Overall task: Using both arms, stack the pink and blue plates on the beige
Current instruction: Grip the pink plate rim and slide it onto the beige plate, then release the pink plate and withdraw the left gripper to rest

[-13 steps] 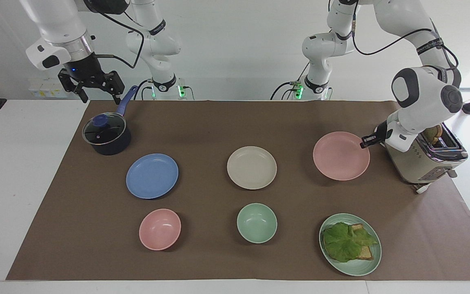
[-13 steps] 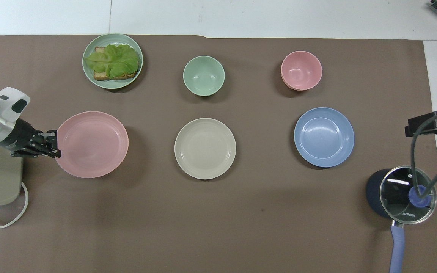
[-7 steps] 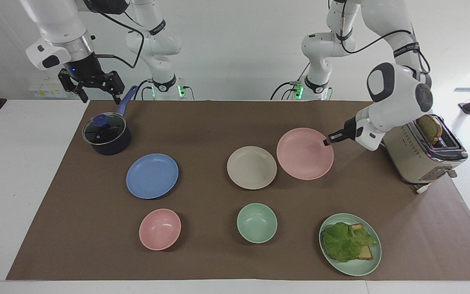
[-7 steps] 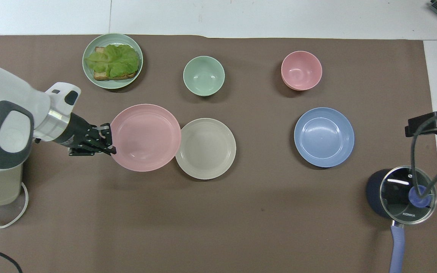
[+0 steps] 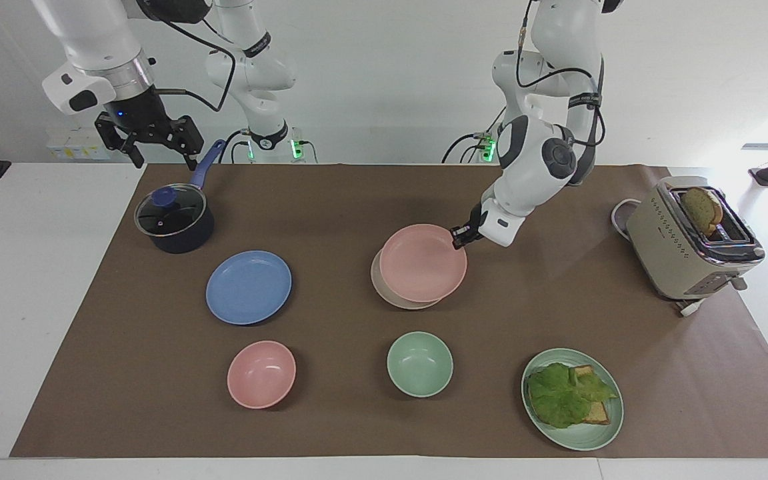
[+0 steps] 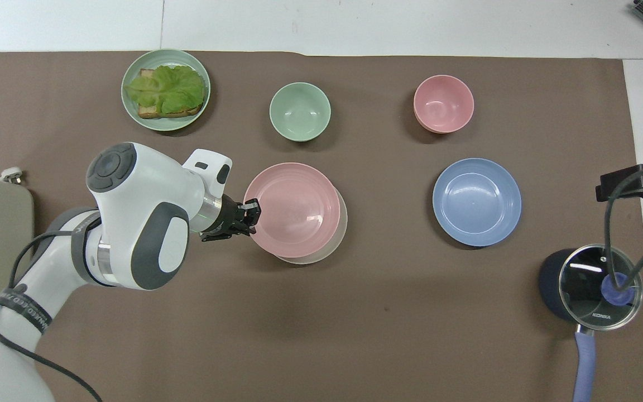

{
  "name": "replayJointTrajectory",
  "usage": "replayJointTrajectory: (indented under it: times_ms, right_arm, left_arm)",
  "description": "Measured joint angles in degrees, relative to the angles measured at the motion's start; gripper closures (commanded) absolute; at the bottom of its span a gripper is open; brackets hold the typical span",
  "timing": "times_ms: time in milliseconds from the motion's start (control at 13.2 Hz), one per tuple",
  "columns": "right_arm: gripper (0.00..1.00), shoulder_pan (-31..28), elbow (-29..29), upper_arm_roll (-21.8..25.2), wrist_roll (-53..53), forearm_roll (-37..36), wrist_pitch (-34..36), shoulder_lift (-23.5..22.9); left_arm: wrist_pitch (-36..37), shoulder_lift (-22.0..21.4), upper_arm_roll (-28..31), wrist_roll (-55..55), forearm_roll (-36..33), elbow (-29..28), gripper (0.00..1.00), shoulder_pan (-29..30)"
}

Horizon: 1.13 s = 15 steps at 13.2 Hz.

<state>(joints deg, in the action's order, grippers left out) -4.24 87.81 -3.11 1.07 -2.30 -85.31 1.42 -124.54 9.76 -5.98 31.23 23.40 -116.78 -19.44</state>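
Note:
My left gripper (image 5: pixel 459 237) (image 6: pixel 251 215) is shut on the rim of the pink plate (image 5: pixel 422 262) (image 6: pixel 291 209) and holds it just over the beige plate (image 5: pixel 394 297) (image 6: pixel 321 254). Only a crescent of the beige plate shows under it. The blue plate (image 5: pixel 249 287) (image 6: pixel 476 201) lies flat on the brown mat, toward the right arm's end. My right gripper (image 5: pixel 155 143) hangs open in the air over the table edge beside the pot, holding nothing; in the overhead view only part of it (image 6: pixel 634 181) shows.
A dark pot (image 5: pixel 175 221) (image 6: pixel 592 285) with a glass lid and blue handle stands under the right gripper. A pink bowl (image 5: pixel 261 373), a green bowl (image 5: pixel 420 364) and a green plate with lettuce and toast (image 5: pixel 572 398) lie farther out. A toaster (image 5: pixel 691 240) stands at the left arm's end.
The left arm has carried the pink plate from beside the toaster across to above the beige plate. The right arm has not moved.

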Motion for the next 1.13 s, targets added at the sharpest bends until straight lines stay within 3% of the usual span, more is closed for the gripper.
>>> replayJointTrajectory:
  times_ms: [75,151,226,679,906,1132]
  right_arm:
    - [0.00,0.0,0.0,0.0,0.0,0.0,0.0,0.0]
    - [0.00,0.0,0.0,0.0,0.0,0.0,0.0,0.0]
    - [0.00,0.0,0.0,0.0,0.0,0.0,0.0,0.0]
    - [0.00,0.0,0.0,0.0,0.0,0.0,0.0,0.0]
    - [0.00,0.0,0.0,0.0,0.0,0.0,0.0,0.0]
    - [0.00,0.0,0.0,0.0,0.0,0.0,0.0,0.0]
  left_arm:
    - [-2.2,1.0,0.0,0.0,0.0,-0.6,1.00,-0.8]
    - [-3.7,1.7,0.0,0.0,0.0,-1.0,0.57,-1.6]
    - [-4.5,2.1,0.0,0.0,0.0,-1.1,0.01,-2.2]
    - [-3.9,1.6,1.3,-0.1,-0.2,-0.2,0.00,-1.6]
    - [9.6,0.3,2.0,-1.4,-9.0,6.9,0.00,6.2]
    - [19.6,-3.2,2.4,-12.3,-12.3,13.9,0.00,16.4]
